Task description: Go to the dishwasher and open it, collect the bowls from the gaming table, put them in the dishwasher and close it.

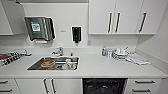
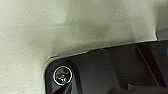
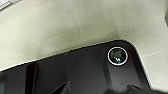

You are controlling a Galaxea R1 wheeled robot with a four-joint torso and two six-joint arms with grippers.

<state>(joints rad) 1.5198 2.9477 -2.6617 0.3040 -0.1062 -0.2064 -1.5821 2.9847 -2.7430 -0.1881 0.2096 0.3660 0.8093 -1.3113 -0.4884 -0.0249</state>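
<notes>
Office kitchenette seen from above and in front. White countertop point(image 1: 100, 67) running wall to wall, with a steel sink point(image 1: 53, 63) set into its left half, holding an orange-brown item and some pale dishes. Chrome tap point(image 1: 58, 51) behind the sink. On the right of the counter, a small bottle point(image 1: 104, 51), a pile of dishes point(image 1: 119, 53) and a folded cloth point(image 1: 137, 59). On the white wall, a steel paper-towel dispenser point(image 1: 40, 28) at left and a dark soap dispenser point(image 1: 76, 34) beside it. White wall cabinets point(image 1: 122, 16) with dark bar handles at upper right. Under the counter, the dishwasher point(image 1: 104, 85) right of centre, showing its dark interior, between white cabinet doors point(image 1: 48, 86) and white drawers point(image 1: 144, 85). Pale speckled floor point(image 2: 62, 30) beneath both wrists. State of both jaws: cannot tell.
</notes>
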